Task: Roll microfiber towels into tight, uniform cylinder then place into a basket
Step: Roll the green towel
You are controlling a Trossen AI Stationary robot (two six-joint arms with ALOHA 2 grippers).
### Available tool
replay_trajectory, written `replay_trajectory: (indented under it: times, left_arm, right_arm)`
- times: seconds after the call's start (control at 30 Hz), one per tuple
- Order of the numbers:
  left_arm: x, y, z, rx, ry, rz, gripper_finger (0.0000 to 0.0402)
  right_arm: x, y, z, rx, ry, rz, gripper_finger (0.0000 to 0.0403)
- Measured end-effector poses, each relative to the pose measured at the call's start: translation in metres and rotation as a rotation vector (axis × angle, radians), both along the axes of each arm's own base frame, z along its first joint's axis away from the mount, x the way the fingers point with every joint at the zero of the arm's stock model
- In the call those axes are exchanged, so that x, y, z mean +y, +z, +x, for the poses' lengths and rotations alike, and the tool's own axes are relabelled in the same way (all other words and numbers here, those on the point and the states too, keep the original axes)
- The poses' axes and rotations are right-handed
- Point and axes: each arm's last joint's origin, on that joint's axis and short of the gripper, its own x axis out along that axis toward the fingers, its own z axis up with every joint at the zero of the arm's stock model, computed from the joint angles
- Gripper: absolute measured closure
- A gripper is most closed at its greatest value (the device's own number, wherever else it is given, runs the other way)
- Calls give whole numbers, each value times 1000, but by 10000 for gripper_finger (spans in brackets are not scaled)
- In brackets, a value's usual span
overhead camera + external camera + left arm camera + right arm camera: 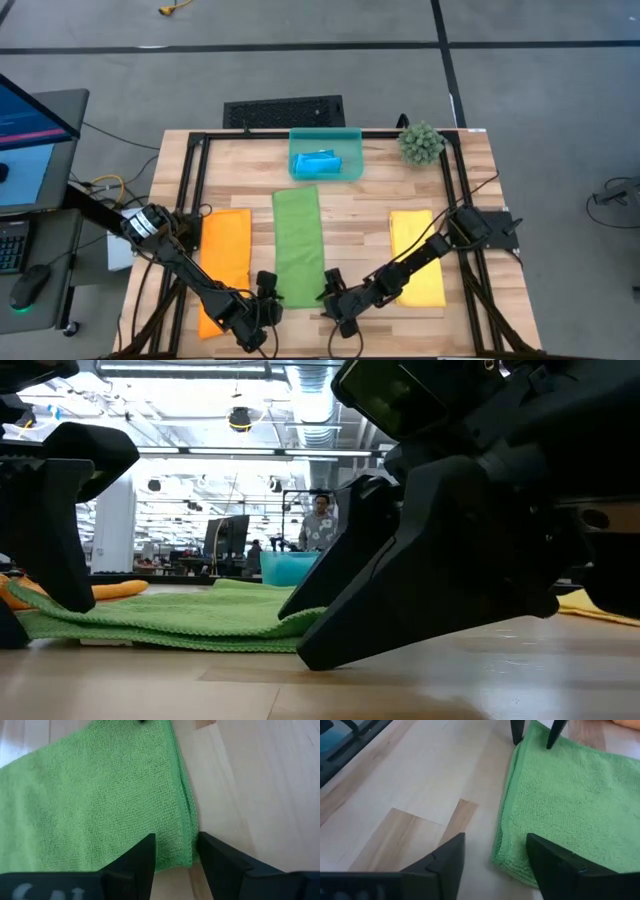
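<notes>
Towel (298,245) centre, flanked by two towels; basket (326,153) behind.

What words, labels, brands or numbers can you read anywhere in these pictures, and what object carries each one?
None can be read.
Monitor beside the table: lines of text on screen, too small to read.
Left tool's base: pale marks, blurred and cut off.
Green towel, basket: no print visible.

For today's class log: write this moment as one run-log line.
green towel flat | left gripper, right gripper open at near corners | basket: blue towel
</notes>
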Motion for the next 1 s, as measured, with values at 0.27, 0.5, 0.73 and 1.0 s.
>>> replay_trajectory:
  times: [0.27,0.5,0.73,1.0]
  left_arm:
    - [-1,0,1,-11,9,-24,307]
    - [-2,-1,1,-19,63,-72,345]
    - [-14,8,3,-4,64,-151,376]
    - [-17,11,2,61,89,-234,392]
  right_arm:
    - [-1,0,0,10,0,7,293]
    - [-1,0,0,10,-35,37,378]
    - [0,5,2,22,-72,119,376]
    - [4,20,13,44,4,265,393]
